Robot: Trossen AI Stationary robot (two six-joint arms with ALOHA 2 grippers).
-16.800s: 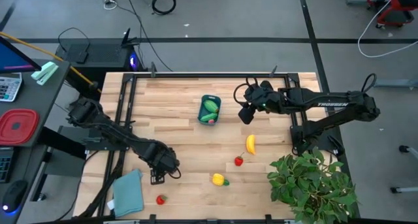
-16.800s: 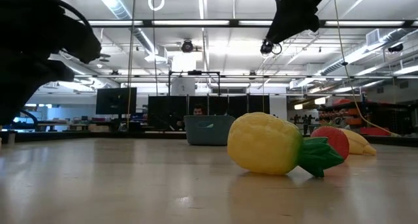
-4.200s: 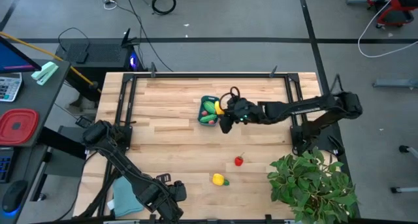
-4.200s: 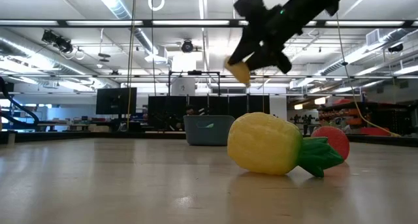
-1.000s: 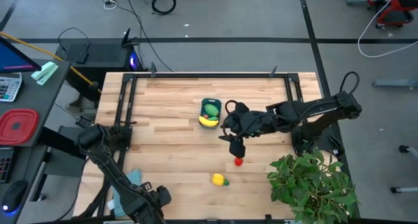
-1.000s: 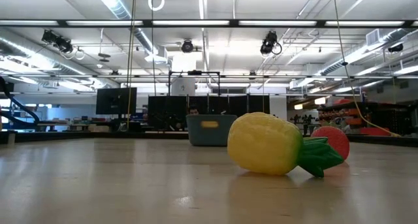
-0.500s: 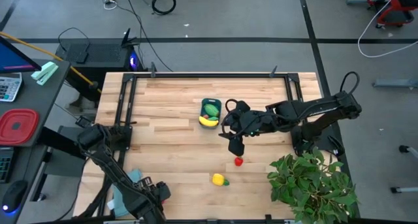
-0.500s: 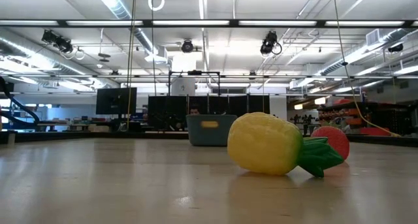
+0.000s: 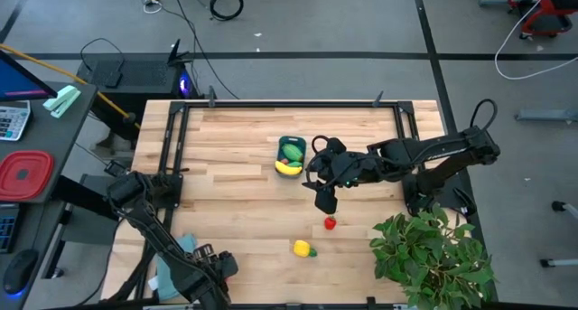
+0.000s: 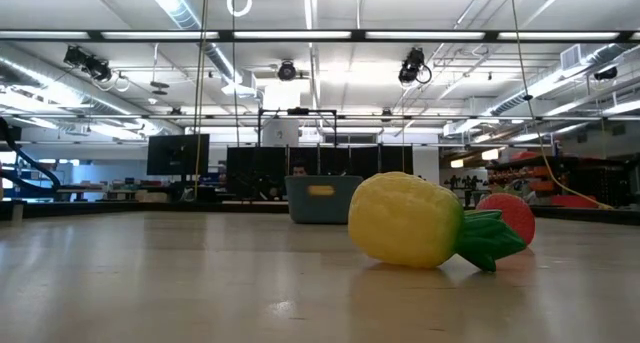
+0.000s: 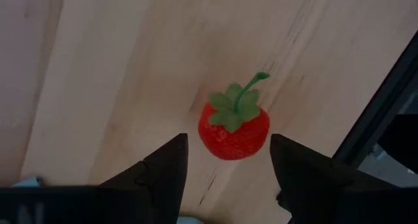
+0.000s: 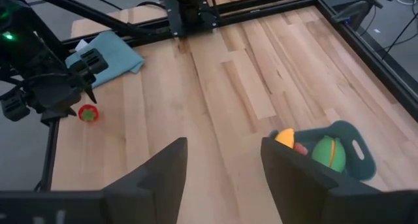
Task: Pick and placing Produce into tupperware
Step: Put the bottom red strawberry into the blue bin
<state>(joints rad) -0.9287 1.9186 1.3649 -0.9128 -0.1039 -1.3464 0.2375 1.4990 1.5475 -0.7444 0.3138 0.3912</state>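
Note:
The teal tupperware (image 9: 291,155) stands mid-table with green pieces and the yellow banana (image 9: 288,168) inside; the low view shows the tub (image 10: 322,199) far off. My right gripper (image 9: 324,200) hangs open just right of it, above the table; in its wrist view, my right gripper (image 12: 223,149) looks past the tub (image 12: 330,152). My left gripper (image 9: 213,272) is open at the near edge; its own view has my left gripper (image 11: 227,160) with a finger either side of a red strawberry (image 11: 234,126) lying on the wood, untouched. A second strawberry (image 9: 330,223) and the yellow-and-green piece (image 9: 304,248) lie free.
A flat teal cloth (image 9: 176,260) lies beside my left gripper at the near-left corner. A leafy potted plant (image 9: 433,256) fills the near-right corner. A dark metal frame (image 9: 172,156) runs along the table's sides. A red container (image 9: 23,174) sits off the table.
My left gripper has moved toward the near edge, still open. My right gripper is open again, hovering right of the tub after a shift toward the near edge. The yellow banana has moved from the table into the tub.

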